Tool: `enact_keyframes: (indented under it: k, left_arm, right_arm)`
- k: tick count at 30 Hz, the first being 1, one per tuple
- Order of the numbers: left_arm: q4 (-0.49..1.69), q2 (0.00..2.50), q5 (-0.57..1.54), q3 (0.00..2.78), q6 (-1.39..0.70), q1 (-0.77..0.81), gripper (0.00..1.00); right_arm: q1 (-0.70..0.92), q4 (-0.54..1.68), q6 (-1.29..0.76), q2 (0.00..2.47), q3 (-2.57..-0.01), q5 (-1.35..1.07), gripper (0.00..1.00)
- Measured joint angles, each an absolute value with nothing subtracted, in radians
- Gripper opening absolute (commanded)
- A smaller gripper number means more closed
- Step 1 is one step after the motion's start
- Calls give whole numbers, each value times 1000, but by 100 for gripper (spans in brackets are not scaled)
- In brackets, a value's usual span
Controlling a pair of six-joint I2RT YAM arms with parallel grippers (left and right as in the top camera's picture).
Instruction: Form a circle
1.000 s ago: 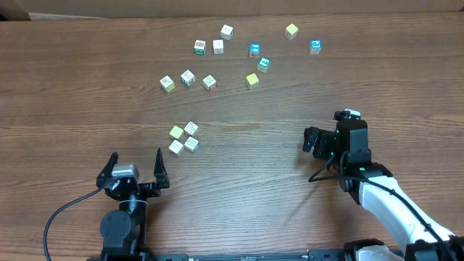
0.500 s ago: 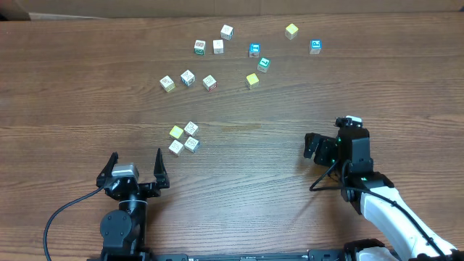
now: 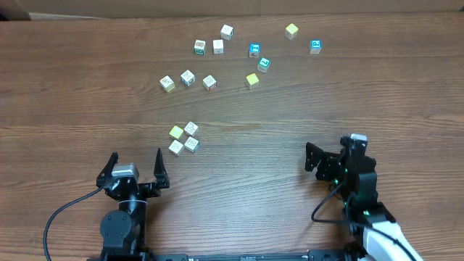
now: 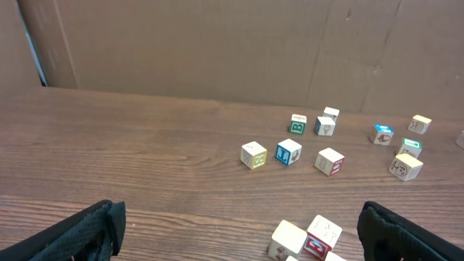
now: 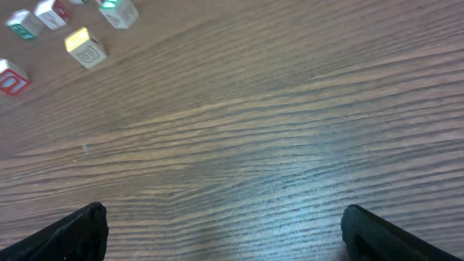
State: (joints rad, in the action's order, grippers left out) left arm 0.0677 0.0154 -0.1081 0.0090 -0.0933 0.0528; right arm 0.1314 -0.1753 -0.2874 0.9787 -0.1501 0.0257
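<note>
The left end effector [image 3: 136, 158] is held up at the near bench [image 3: 58, 109] edge, spread wide, empty. The right end effector [image 3: 312, 158] is angled leftward, equally wide. A square cluster of four cubes is seen just beyond the left.

What I was looking at read as a robotics lab bench rather than a home or shop. A wood-grain desk [image 3: 72, 109] filled the overhead view, with the left arm [image 3: 122, 225] fixed at the lower left and the right arm [image 3: 377, 232] at the lower right. A black cable [image 3: 58, 217] looped off the lower left edge. In the left wrist view, plain brown cardboard sheets [image 4: 217, 51] walled off the top of the frame. Small printed toy cubes [image 3: 209, 82] lay scattered in the upper middle.
</note>
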Motion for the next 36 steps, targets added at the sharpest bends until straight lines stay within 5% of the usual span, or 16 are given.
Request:
enact_keyframes:
  k: [36]
  left_arm:
    - [68,15,-108,9,-93,53,100]
  right_arm:
    - [131,90,-70,82,-18,-56,100]
